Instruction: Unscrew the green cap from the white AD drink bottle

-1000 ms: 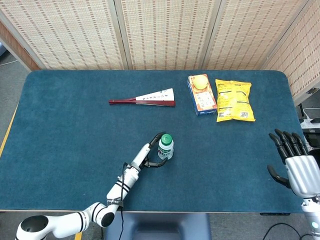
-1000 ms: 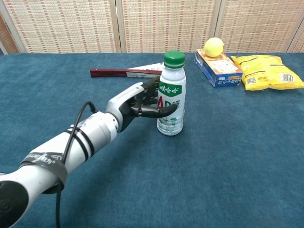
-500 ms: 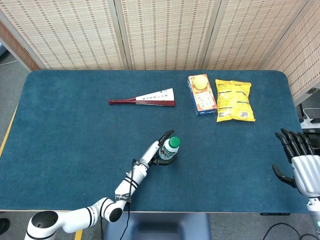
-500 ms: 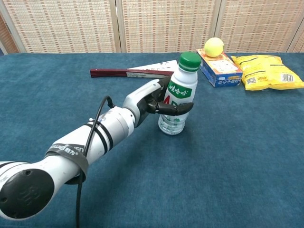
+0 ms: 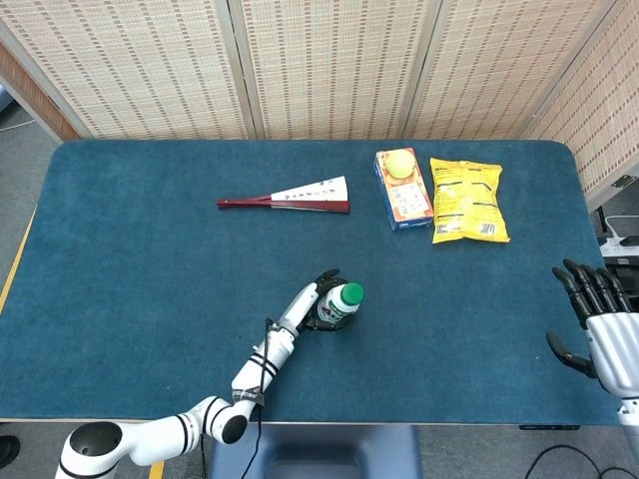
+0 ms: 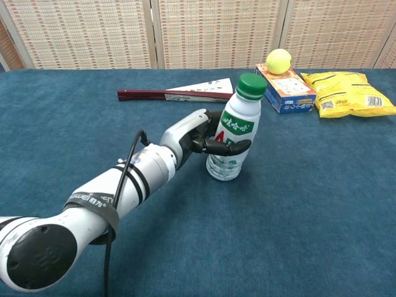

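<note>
Left hand (image 6: 201,137) is wrapped around the tilted AD bottle (image 6: 232,137) mid-table, green cap (image 6: 251,85) not yet unscrewed, so the empty, spread right hand (image 5: 604,329) probably needs to come twist it.

- The left hand (image 6: 201,133) wraps the bottle (image 6: 233,136) from its left side, so that side is blocked; the bottle leans right.
- The cap (image 6: 252,86) has open air above it and to its right.
- Bare table (image 5: 469,319) lies between the bottle and the right hand (image 5: 604,334), which hangs well apart at the table's right edge with fingers spread.
- Behind the bottle, the fan (image 6: 173,93), the box (image 6: 284,90) carrying a ball (image 6: 278,60), and the yellow bag (image 6: 346,93) lie along the far part, all apart from it.
</note>
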You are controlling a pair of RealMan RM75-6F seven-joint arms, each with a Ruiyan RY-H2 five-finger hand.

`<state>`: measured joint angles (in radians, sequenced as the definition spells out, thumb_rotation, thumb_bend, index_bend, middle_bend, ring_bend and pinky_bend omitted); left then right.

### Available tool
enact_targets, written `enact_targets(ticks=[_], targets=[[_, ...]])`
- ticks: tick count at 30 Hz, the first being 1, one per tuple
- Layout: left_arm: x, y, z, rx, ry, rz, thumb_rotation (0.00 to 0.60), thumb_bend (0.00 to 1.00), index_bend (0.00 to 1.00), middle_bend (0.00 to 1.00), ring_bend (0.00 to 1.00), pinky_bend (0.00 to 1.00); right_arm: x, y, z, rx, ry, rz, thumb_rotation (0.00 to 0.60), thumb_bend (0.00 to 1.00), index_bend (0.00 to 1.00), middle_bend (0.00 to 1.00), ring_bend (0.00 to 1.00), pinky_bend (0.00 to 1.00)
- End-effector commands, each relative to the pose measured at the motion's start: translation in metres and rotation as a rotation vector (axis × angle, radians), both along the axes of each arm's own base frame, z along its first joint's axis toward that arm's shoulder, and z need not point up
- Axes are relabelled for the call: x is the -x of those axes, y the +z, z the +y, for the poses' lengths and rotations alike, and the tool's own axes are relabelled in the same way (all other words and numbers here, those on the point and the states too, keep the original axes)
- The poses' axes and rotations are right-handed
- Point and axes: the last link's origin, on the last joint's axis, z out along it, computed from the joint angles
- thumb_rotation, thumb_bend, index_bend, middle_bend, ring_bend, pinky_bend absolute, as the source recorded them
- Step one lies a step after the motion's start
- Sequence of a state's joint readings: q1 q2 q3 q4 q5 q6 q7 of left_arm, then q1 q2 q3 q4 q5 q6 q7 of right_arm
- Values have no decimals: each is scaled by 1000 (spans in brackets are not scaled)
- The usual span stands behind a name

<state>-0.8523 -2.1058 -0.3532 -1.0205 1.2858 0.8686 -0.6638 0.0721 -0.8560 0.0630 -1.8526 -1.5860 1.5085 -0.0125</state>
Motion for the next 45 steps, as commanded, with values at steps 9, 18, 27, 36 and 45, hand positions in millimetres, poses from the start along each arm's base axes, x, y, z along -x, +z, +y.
enact_targets(ticks=[9, 18, 27, 36, 45], targets=[[6, -5, -13, 59, 136, -126, 600, 698, 736, 732, 268, 0, -14, -3, -4, -27, 51, 31, 600, 248, 0, 0, 0, 0], [12, -8, -25, 53, 131, -98, 600, 715, 747, 735, 270, 0, -63, -14, -39, -97, 220, 118, 600, 248, 0, 0, 0, 0], [11, -15, -33, 33, 121, -41, 600, 729, 754, 750, 297, 0, -130, -40, -98, -381, 262, 181, 600, 252, 177, 0, 0, 0], [11, -25, -30, 58, 141, -8, 600, 728, 756, 755, 297, 1, -163, -54, -129, -534, 205, 192, 600, 260, 192, 0, 0, 0], [9, -31, -29, 71, 139, 6, 600, 731, 757, 758, 298, 6, -172, -62, -135, -602, 170, 200, 600, 272, 239, 0, 0, 0]])
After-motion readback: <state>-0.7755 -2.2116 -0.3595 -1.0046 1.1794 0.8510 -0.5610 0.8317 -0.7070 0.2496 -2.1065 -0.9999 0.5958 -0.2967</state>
